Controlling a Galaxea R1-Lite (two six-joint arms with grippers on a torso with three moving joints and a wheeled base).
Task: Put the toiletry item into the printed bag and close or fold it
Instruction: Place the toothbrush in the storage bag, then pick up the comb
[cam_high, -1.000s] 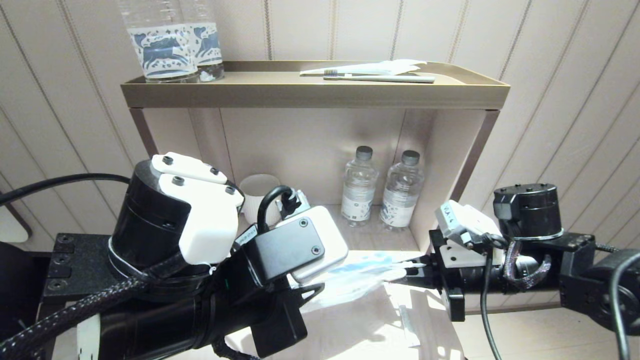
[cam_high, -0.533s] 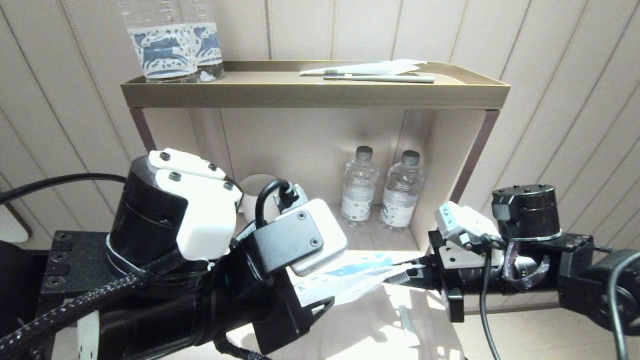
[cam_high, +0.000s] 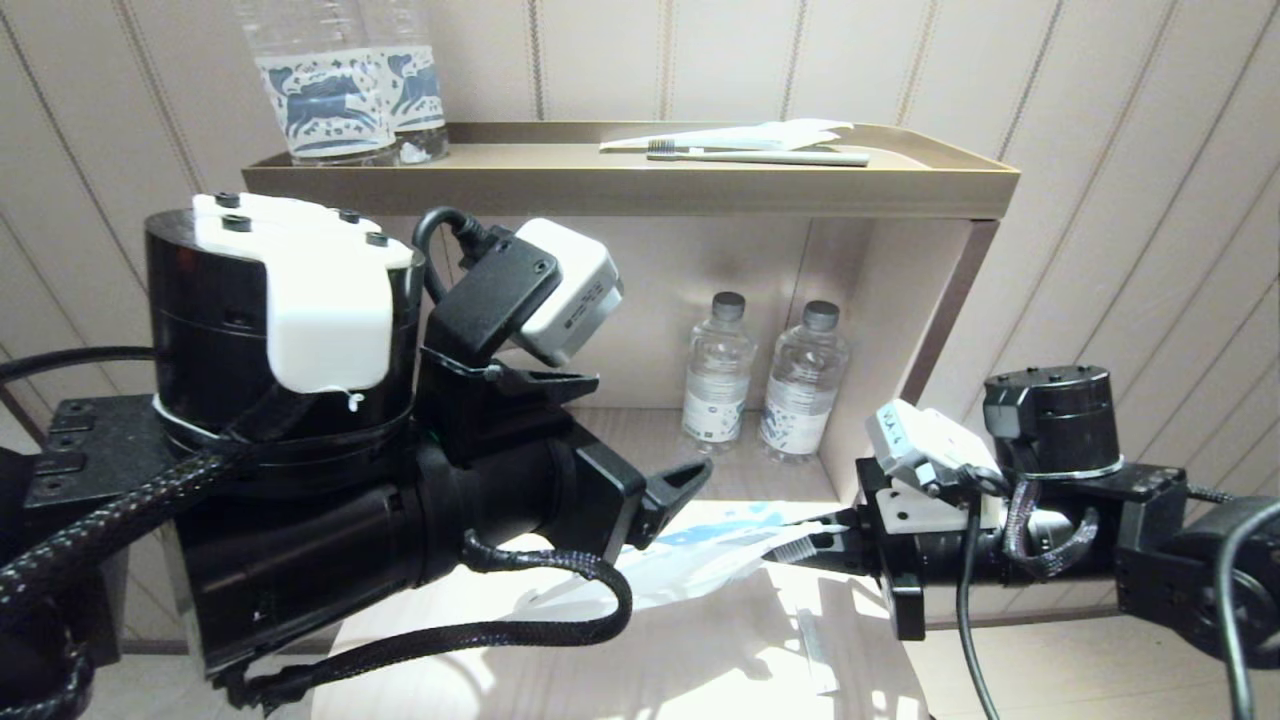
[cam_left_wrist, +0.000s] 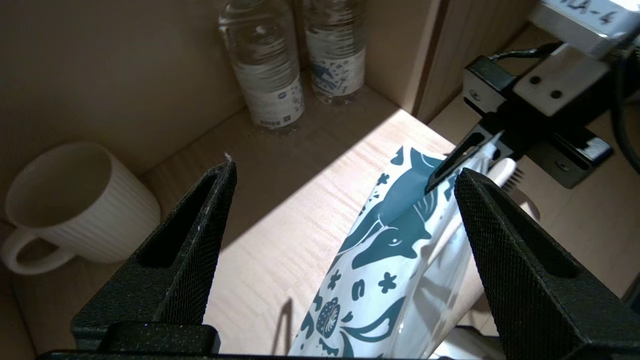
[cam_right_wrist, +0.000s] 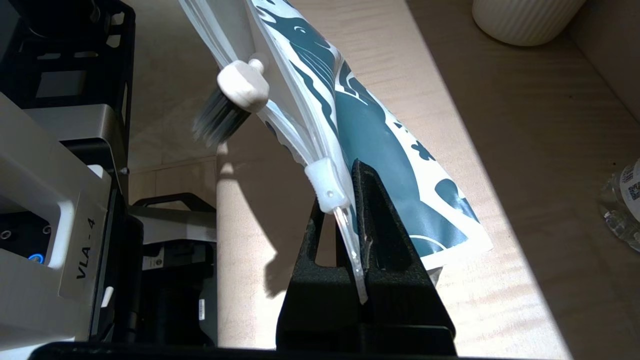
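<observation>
Right gripper: pinched on the bag mouth, to keep it up.
Toothbrush: bristle head sticks out, probably not fully in.
Left gripper: wide apart, empty, above the bag.

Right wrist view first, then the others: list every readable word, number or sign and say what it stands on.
"VLA - 4": white label on the robot's body, right wrist view.
"VLA-4", partly cut off: white wrist-camera housing above the right claw, left wrist view.
Water bottle labels, with a small square code: too small to read.
Printed bag: pictures only, no words.
Large bottles' labels on the shelf top: patterns only.
</observation>
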